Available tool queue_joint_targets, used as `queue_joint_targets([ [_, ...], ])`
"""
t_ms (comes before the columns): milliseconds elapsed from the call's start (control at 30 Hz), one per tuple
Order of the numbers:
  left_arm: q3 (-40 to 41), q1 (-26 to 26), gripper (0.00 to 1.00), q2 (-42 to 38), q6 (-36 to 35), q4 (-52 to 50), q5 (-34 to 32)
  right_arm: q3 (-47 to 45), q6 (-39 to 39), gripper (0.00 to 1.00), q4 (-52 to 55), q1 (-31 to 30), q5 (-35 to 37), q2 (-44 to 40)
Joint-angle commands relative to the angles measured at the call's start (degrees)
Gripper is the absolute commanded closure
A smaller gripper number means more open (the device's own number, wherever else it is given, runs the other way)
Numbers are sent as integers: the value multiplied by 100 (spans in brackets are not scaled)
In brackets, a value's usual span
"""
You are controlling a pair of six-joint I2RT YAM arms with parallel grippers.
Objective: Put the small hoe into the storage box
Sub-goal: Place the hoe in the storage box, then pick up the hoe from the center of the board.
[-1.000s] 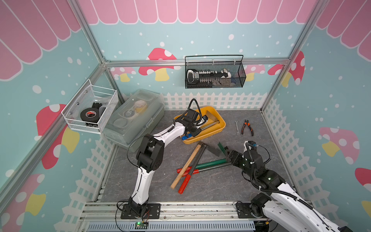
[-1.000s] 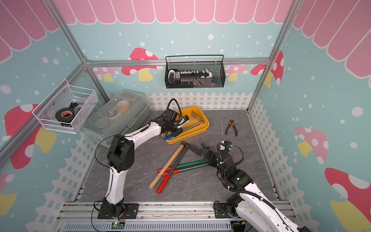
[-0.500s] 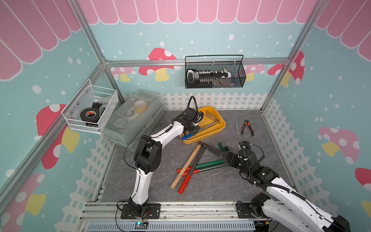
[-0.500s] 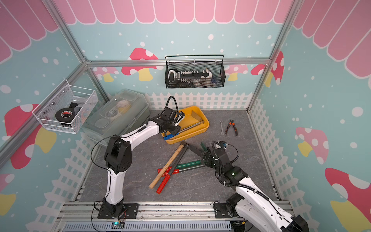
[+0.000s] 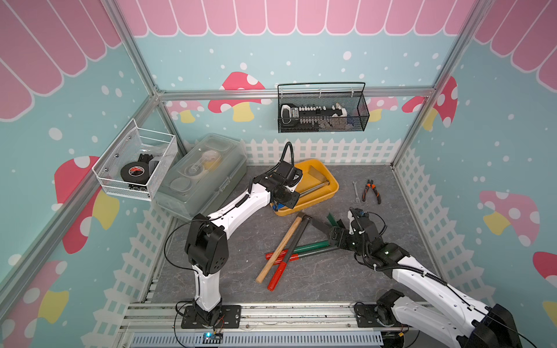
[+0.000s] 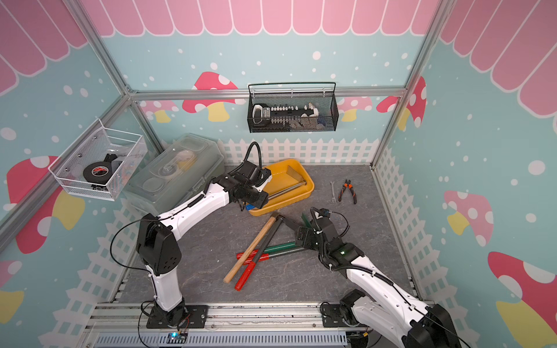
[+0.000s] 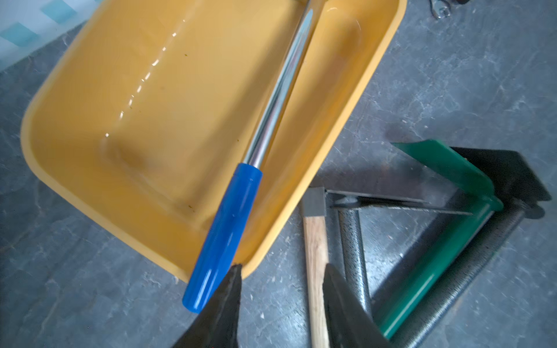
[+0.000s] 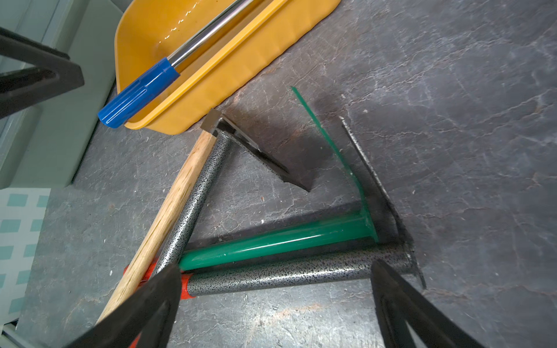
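L gripper (image 7: 283, 271) hung w/ jaws apart, gripping nothing, one finger right by the blue handle end of the small hoe (image 7: 229, 229). The hoe lay slantwise in the yellow storage box (image 7: 180, 105), handle tip poking out over the rim. R gripper (image 8: 275, 268) was spread wide & empty above the green hoe (image 8: 271, 241) & speckled hoe (image 8: 286, 275) on the grey table (image 8: 452, 120).
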State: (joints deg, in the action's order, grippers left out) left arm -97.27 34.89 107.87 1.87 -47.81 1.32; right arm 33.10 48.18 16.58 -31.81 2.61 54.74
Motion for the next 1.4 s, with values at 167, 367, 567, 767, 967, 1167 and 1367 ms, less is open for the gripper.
queue_joint_targets([
  [167,780,396,56,-763,689,-541,-52,219,-134,3,-126,43,-177,234],
  [367,1375,607,56,-1288,1219,-553,146,244,-126,3,-67,51,-125,272],
  [567,2060,995,56,-1630,1586,-535,58,296,-193,3,-51,134,-276,482],
  [767,2562,1260,56,-1921,1909,-463,-109,477,-160,3,-94,156,-460,708],
  [967,2847,1505,56,-2025,2264,-433,-196,467,-136,3,-96,166,-427,740],
  [1167,3010,1831,56,-1946,2461,-465,-281,458,-48,3,-115,159,-384,744],
  [1367,3313,1939,56,-1977,2888,-449,-299,424,-2,3,-111,171,-345,707],
])
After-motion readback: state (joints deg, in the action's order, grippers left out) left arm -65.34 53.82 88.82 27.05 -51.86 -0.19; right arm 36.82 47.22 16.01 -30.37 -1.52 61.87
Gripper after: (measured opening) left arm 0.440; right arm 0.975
